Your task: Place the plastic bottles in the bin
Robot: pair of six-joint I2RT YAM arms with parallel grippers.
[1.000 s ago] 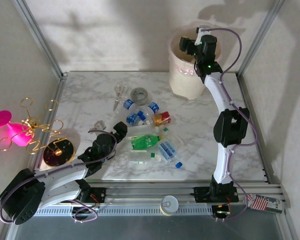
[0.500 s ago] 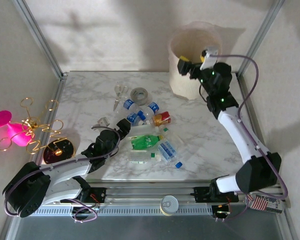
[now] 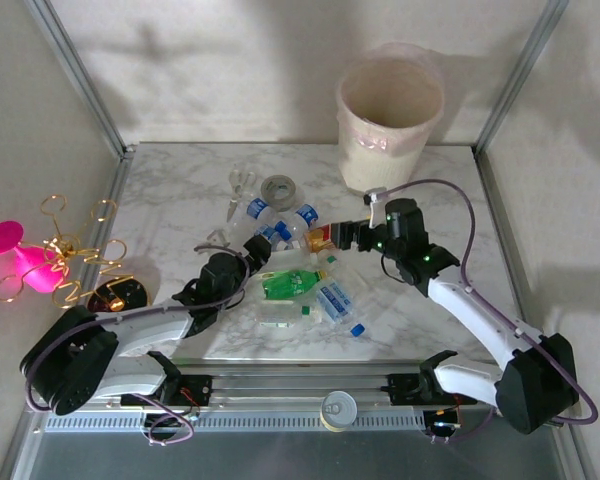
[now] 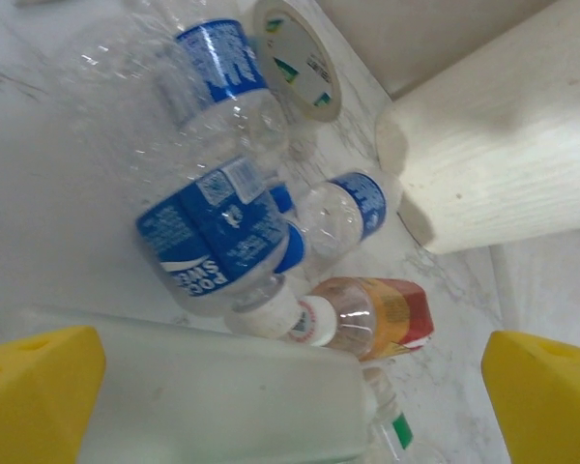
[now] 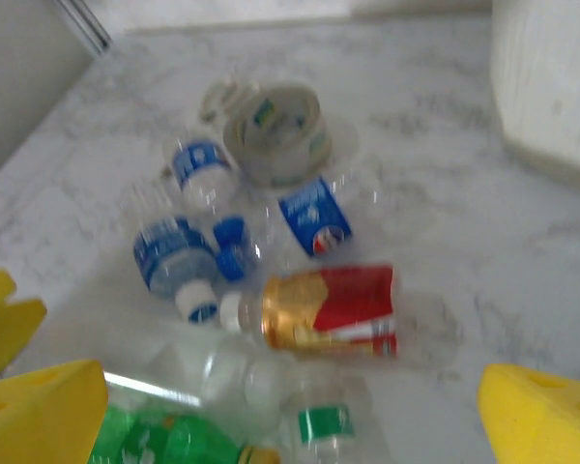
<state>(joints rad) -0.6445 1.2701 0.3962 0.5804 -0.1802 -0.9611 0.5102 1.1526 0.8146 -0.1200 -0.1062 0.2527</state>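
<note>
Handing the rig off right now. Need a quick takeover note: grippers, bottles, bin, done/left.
Left gripper: open, nothing gripped, at the left edge of the plastic bottles.
Right gripper: open, nothing gripped, beside the red-label bottle.
Bottles lie piled in the middle of the table. Bin: far right corner, contents not visible.
To do: every bottle on the table.
</note>
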